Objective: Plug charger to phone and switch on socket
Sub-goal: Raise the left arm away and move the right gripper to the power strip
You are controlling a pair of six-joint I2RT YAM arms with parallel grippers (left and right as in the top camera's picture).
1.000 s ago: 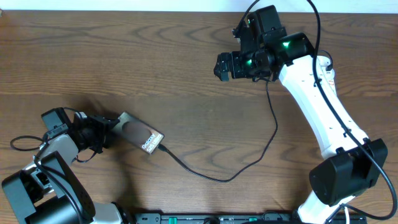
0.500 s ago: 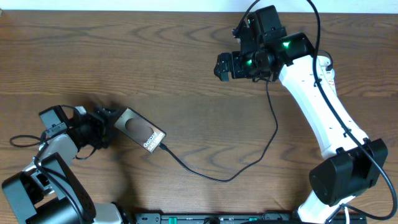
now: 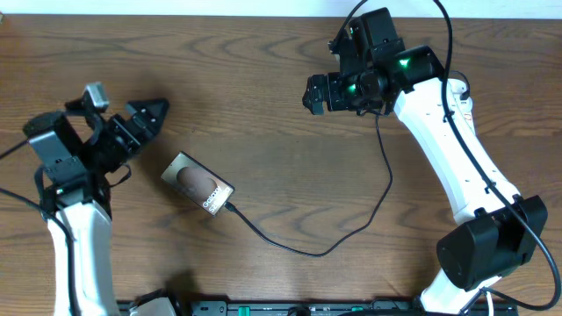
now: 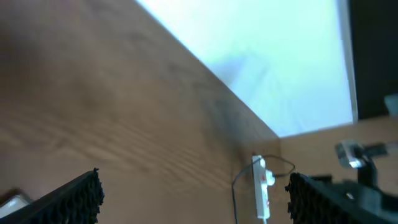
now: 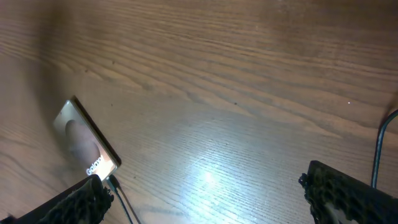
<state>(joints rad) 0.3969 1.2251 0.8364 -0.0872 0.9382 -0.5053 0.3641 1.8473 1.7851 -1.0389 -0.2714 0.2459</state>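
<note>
**Phone (image 3: 198, 183) has charger (image 3: 299, 249) in; socket (image 4: 261, 193) switch not yet thrown**

Overhead: The phone lies flat and askew on the wooden surface (image 3: 263, 53). The charger's plug tip meets the phone's short end on the side away from the left tool (image 3: 140, 121). From there the cable sags off, then climbs toward the right tool (image 3: 314, 92). The left tool hovers just beyond the phone's other end, fingers apart, holding nothing. The right tool hangs well away from the phone. The socket shows only in part in this view, possibly because it is under the right arm.

Left wrist: The pads sit wide apart at the bottom corners with nothing between them. The socket shows small and far off near the surface's edge, a white strip with red marks and a thin cord beside it. The phone is out of frame but for a corner at the lower left.

Right wrist: The pads are spread with bare wood between them. The phone is at lower left with the plug tip touching its near end.

Judgement: Plugging looks done, though how firmly the tip is seated is too small to tell. Switching on is the step in hand. Next, a tool must travel to the socket, bring its fingers together, line a fingertip up on the red rocker and press down without shoving the strip.
</note>
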